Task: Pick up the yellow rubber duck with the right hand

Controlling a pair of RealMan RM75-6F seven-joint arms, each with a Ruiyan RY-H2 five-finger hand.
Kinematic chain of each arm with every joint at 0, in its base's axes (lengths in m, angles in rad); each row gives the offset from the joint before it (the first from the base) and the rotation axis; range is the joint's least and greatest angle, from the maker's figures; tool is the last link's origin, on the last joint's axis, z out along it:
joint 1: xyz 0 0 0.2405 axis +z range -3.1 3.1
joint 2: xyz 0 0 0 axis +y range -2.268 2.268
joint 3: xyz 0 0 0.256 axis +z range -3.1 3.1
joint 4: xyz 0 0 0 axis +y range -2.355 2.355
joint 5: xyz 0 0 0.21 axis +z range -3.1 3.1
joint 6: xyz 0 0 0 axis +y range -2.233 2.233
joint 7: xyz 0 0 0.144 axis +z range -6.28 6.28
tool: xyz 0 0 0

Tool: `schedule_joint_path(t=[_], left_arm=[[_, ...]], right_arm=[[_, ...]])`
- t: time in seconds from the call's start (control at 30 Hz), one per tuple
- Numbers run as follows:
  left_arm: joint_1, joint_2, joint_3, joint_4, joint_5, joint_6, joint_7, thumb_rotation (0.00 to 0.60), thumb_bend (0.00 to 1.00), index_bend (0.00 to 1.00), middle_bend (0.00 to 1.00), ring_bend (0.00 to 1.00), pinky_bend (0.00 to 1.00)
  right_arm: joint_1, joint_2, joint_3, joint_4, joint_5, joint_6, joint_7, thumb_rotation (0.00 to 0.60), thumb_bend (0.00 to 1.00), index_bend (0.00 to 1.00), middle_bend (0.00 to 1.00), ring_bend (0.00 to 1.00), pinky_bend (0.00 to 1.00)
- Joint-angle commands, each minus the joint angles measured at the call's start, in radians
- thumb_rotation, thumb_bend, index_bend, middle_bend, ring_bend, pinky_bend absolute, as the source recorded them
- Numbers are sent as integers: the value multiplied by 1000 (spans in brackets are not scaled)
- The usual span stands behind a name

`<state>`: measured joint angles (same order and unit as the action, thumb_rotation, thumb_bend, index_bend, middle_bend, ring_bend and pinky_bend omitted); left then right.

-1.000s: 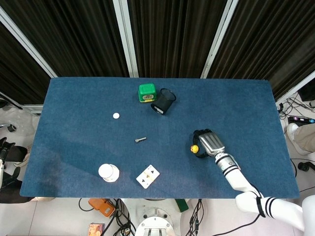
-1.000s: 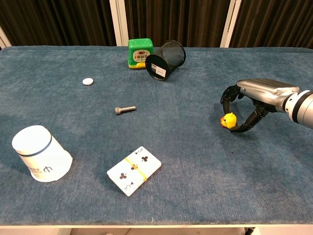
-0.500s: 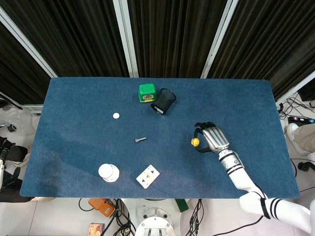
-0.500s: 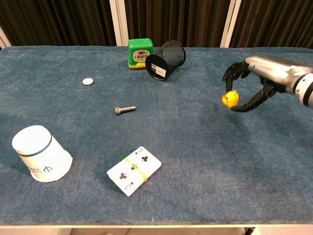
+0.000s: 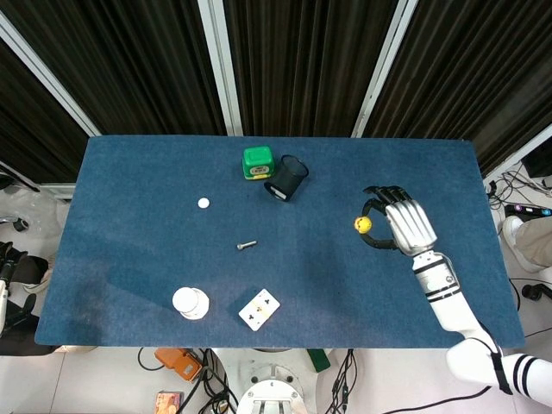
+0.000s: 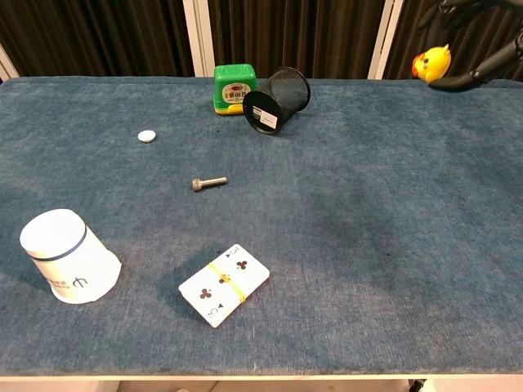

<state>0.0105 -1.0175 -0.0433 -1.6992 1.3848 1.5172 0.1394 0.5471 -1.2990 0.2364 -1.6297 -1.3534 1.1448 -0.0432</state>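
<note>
While we watch the chest view, our right hand (image 5: 405, 226) pinches the yellow rubber duck (image 5: 364, 225) at its fingertips — well above the table (image 5: 155, 259) | duck sits table-centre side of palm | left hand unseen — lift looks done.

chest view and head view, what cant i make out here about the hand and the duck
- Right hand: chest view's top edge cuts it off, only dark fingers show.
- Yellow rubber duck: too small in head view to tell how the fingers contact it.
- Left hand: not in chest view.
- Green box: label print too small.
</note>
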Motion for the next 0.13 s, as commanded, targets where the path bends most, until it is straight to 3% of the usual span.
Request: schedule_joint_path(t=[0.03,0.13], left_arm=[[0,0,-1,0,-1,0,-1,600,297,168,34,72,174],[0,0,-1,0,-1,0,-2,600,297,168,34,72,174]], right_arm=[[-2,7,-1,-6,1,3,0,600,476,634,314,293,252],[-5,9,-5,-11,-4,12,-1,600,477,634,314,294,252]])
